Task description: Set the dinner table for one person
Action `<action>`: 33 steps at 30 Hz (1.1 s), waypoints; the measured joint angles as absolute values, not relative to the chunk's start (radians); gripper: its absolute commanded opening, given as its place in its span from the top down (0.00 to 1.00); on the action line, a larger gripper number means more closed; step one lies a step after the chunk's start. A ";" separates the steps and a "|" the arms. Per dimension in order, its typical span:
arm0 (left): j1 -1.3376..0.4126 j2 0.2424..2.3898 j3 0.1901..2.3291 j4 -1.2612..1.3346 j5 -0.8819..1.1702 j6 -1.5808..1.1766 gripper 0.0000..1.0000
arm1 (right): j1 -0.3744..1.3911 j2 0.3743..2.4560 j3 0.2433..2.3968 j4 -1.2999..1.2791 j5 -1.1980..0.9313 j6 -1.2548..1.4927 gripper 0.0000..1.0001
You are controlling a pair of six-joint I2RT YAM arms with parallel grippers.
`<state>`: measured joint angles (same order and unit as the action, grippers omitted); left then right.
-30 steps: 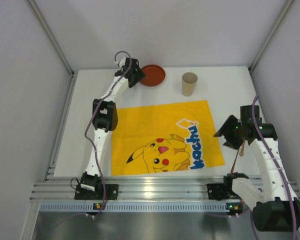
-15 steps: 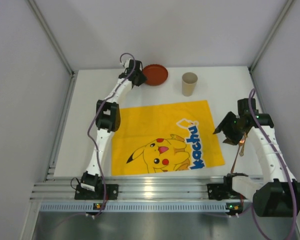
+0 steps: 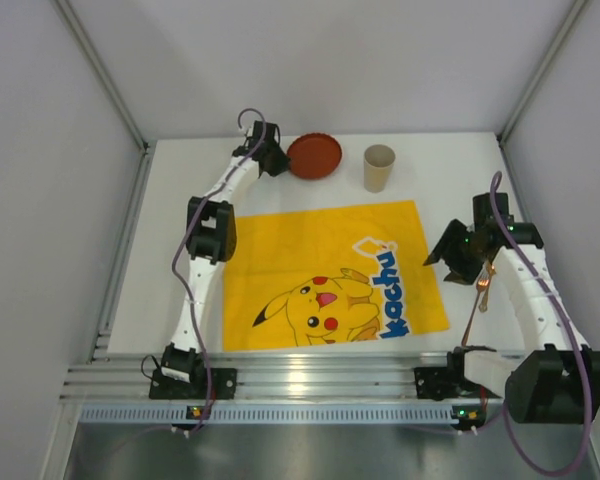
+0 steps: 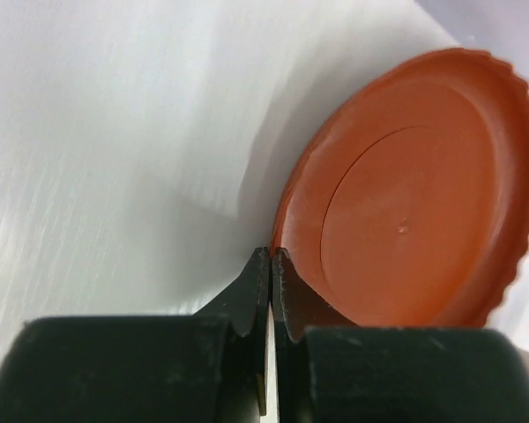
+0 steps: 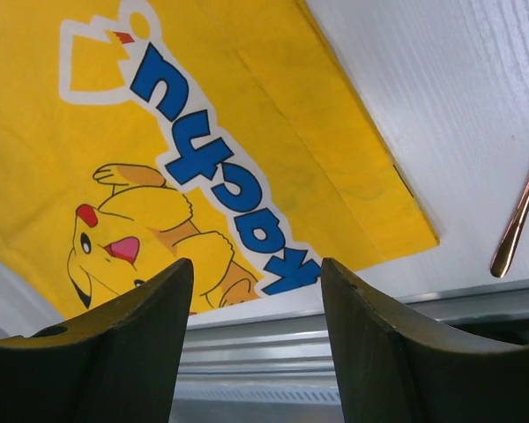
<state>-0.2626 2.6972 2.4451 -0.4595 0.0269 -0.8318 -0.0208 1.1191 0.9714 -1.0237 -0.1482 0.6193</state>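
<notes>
A red-brown plate (image 3: 315, 157) with a scalloped rim sits at the back of the white dinner table (image 3: 165, 250). My left gripper (image 3: 279, 160) is at its left edge, and in the left wrist view the jaws (image 4: 271, 256) are shut on the rim of the plate (image 4: 414, 194), which looks tipped up. My right gripper (image 3: 438, 260) hangs open over the right edge of the yellow Pikachu cloth (image 3: 330, 275), with nothing between its fingers (image 5: 256, 273). A thin copper-coloured utensil (image 3: 483, 292) lies on the table just right of the cloth (image 5: 247, 115), and its end (image 5: 517, 220) shows in the right wrist view.
A beige paper cup (image 3: 378, 168) stands upright right of the plate, near the back. Grey walls close in the table on three sides. An aluminium rail (image 3: 310, 380) carrying both arm bases runs along the near edge.
The left gripper has closed on the plate's rim, and the plate has shifted slightly right and tipped. The right arm has swung a little toward the back, still open.
</notes>
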 measured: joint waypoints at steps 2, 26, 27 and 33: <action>-0.259 2.672 2.415 -0.478 0.049 -0.817 1.00 | -0.021 1.131 0.971 -1.007 -0.162 0.609 0.39; -0.578 1.712 1.224 -0.635 0.163 -0.609 1.00 | -0.021 1.252 0.935 -0.831 -0.260 0.503 0.39; -0.574 1.709 1.200 -0.641 0.155 -0.614 1.00 | -0.021 1.243 0.918 -0.830 -0.260 0.498 0.40; -0.574 1.711 1.144 -0.625 0.144 -0.632 1.00 | -0.021 1.216 0.865 -0.839 -0.260 0.484 0.40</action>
